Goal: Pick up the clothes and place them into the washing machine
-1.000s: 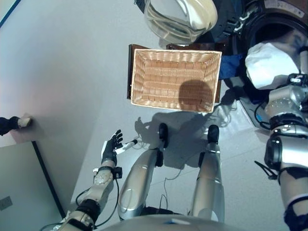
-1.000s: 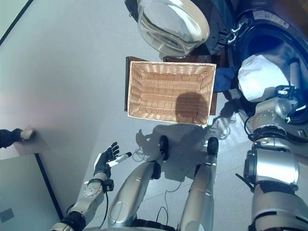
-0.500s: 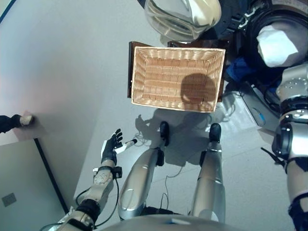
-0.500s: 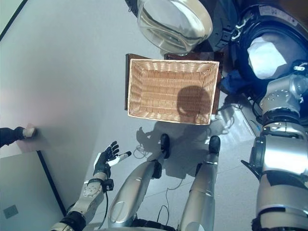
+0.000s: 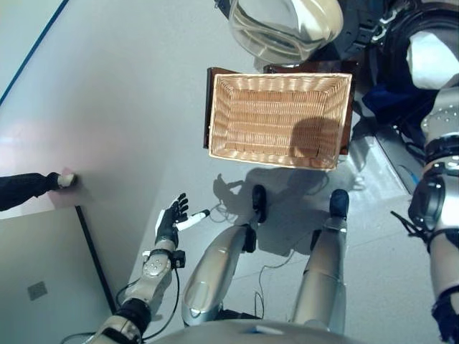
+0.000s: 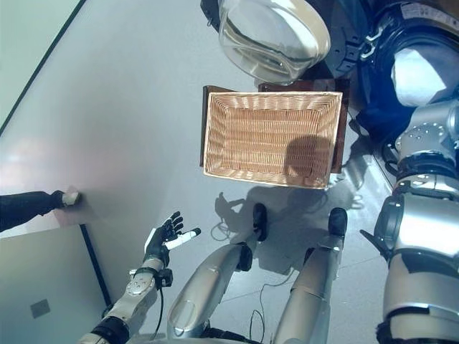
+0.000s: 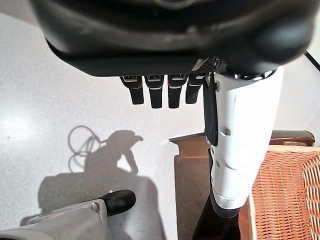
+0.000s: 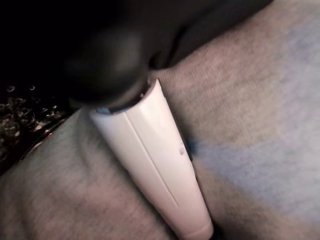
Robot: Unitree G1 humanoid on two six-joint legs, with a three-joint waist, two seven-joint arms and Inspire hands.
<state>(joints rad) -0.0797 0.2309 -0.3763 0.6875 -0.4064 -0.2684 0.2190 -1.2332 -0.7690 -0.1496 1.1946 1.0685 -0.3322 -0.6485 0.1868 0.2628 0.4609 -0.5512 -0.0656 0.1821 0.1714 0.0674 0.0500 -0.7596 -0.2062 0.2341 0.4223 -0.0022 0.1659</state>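
Note:
The wicker basket [image 5: 280, 118] sits on its dark brown box [image 5: 210, 107] and holds nothing. The washing machine [image 6: 401, 29] stands at the far right with its round glass door [image 5: 287, 25] swung open. A white cloth [image 5: 434, 57] lies in the drum. A dark blue cloth [image 6: 376, 118] hangs at the drum's lower rim. My right arm [image 5: 445, 122] reaches into the drum. My right hand [image 8: 155, 165] has its white-covered thumb lying on pale grey cloth [image 8: 250, 125]. My left hand [image 5: 168, 222] is open and empty, low over the floor at the left; its straight fingers [image 7: 160, 92] show in the left wrist view.
A person's foot [image 5: 63, 179] in a dark trouser leg rests on the floor at the left edge. A grey panel [image 5: 43, 287] with a dark border lies at the lower left. Grey floor [image 5: 129, 107] spreads left of the basket.
The camera has shifted a little. My right arm has pushed the white cloth from the machine's mouth deeper into the drum. My left hand has stayed still.

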